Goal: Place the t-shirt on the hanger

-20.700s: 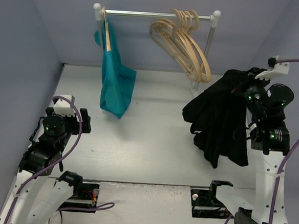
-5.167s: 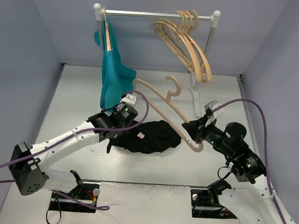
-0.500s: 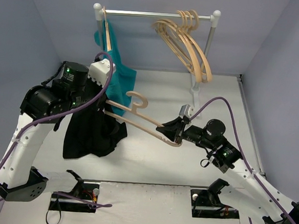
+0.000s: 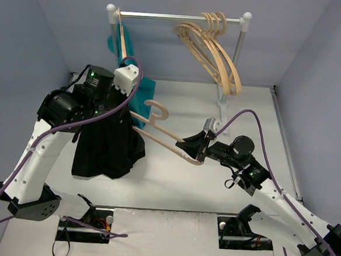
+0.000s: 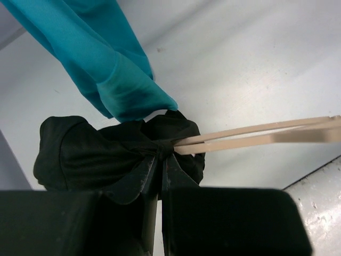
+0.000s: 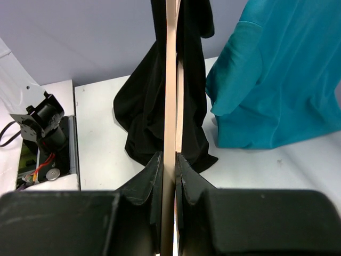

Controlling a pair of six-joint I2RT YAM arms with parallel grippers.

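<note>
The left pincer (image 4: 122, 108), seen from above, is pinched tight on the black t-shirt (image 4: 107, 150). The soft cloth hangs down in folds at the left, over the pale table (image 4: 178, 181). The right pincer (image 4: 188, 148) is squeezed on 1 end of the hanger (image 4: 158, 129), a smooth curved piece of pale wood with a round hook. Its other end goes into the shirt. At the far side a shiny metal rail (image 4: 178, 16) holds a bunch of wooden hangers (image 4: 214, 49) and a teal garment (image 4: 139, 96).

In the left wrist view the left pincer (image 5: 160, 160) is shut on a bunched knot of t-shirt (image 5: 90, 152), right where the 2 thin arms of the hanger (image 5: 266, 132) poke in. The teal garment (image 5: 114, 80) hangs just beside it.

In the right wrist view the right pincer (image 6: 169, 160) grips the thin edge of the hanger (image 6: 171, 80). The t-shirt (image 6: 141, 122) droops behind it, and the teal garment (image 6: 266, 90) is to the right.
</note>
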